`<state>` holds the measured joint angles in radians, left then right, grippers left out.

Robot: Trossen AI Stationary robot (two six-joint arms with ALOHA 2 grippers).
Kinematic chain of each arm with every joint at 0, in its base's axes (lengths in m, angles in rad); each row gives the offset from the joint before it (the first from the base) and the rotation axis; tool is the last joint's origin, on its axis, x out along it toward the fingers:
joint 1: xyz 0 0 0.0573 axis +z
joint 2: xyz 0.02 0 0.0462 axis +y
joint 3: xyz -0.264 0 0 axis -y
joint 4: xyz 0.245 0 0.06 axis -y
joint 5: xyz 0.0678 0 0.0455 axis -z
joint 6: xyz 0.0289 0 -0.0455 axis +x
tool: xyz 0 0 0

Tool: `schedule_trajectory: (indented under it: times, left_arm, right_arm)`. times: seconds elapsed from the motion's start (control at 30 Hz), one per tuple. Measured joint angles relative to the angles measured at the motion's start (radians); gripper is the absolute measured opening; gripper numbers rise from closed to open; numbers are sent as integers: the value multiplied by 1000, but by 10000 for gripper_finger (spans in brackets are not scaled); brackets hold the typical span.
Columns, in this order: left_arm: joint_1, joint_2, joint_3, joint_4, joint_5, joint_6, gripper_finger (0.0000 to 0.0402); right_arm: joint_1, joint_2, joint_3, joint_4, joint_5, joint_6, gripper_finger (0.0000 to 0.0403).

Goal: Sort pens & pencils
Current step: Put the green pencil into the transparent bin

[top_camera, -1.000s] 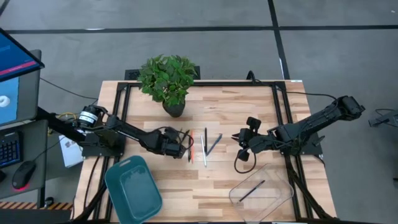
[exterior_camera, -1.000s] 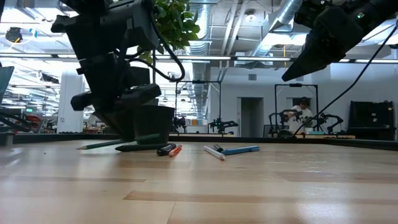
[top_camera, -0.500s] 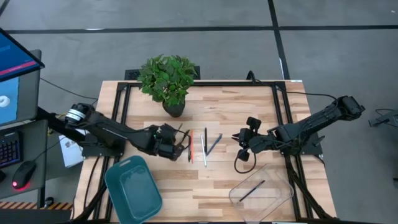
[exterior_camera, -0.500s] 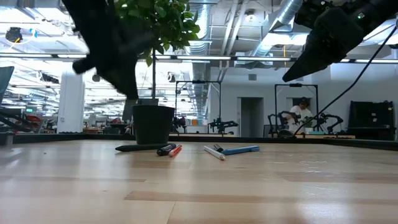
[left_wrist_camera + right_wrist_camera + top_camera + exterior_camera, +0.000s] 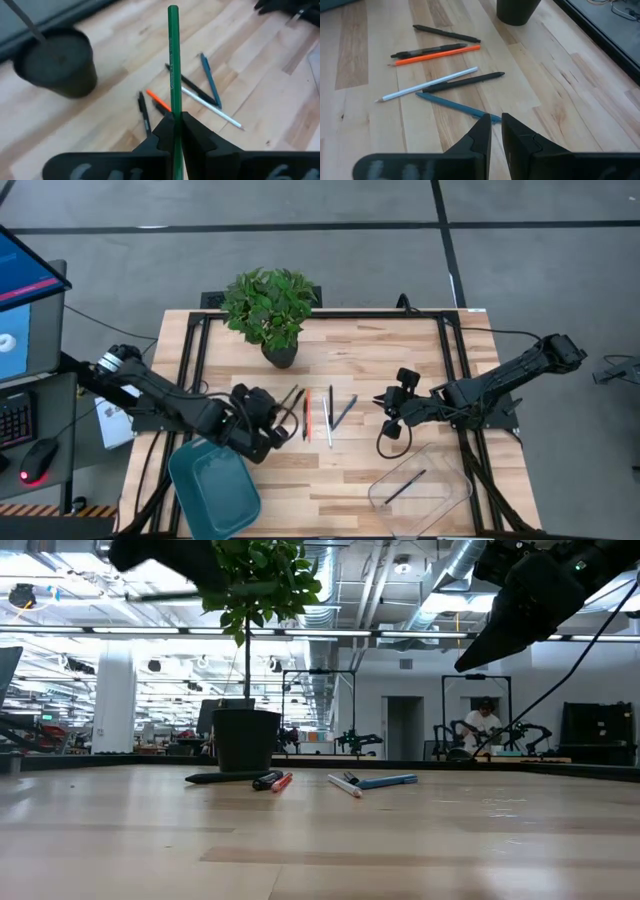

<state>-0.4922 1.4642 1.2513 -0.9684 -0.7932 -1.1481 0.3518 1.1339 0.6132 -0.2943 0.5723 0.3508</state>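
Six thin writing sticks are counted loose on the wooden desk (image 5: 380, 360): three black pens (image 5: 463, 81), one orange pencil (image 5: 436, 55), one white pencil (image 5: 427, 84), one blue pen (image 5: 455, 107). One green pencil (image 5: 173, 60) is counted separately. One dark stick (image 5: 404, 486) is counted in the clear plastic bin (image 5: 452, 502).

One teal tray (image 5: 212, 485) and one potted green plant (image 5: 268, 305) are counted.

Pens and pencils (image 5: 300, 780) lie on the table (image 5: 320, 850) beside a plant pot (image 5: 245, 740).

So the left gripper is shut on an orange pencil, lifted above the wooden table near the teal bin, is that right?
Not quite: the left gripper is shut on a green pencil, as the left wrist view shows. The orange pencil lies on the wooden table among the other pens. The rest holds: the gripper is lifted near the teal bin.
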Motion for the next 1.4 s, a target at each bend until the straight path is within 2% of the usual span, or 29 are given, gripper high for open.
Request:
schedule_trajectory:
  times: [0.33, 0.53, 0.63, 0.83, 1.0, 1.23, 1.4]
  left_arm:
    - [-53, 0, 59, -186, -192, -27, 2]
    - [-113, 0, 32, -259, -391, -87, 2]
    - [-157, 0, 16, -351, -488, -196, 2]
    - [-248, 0, -25, -595, -595, -500, 1]
    - [-318, -19, -112, -604, -645, -575, 2]
    - [-391, -48, -266, -602, -698, -760, 1]
    - [-455, -47, -342, -550, -736, -840, 1]
  right_arm:
    - [0, 0, 0, 2, 0, 0, 68]
    - [0, 0, 0, 3, 0, 1, 68]
    - [0, 0, 0, 3, 1, 19, 68]
    - [0, 0, 0, 13, 2, 81, 68]
    - [-8, 0, 0, 90, 2, 87, 68]
    - [-33, 0, 0, 165, 2, 87, 68]
    - [-50, 0, 0, 219, 2, 87, 68]
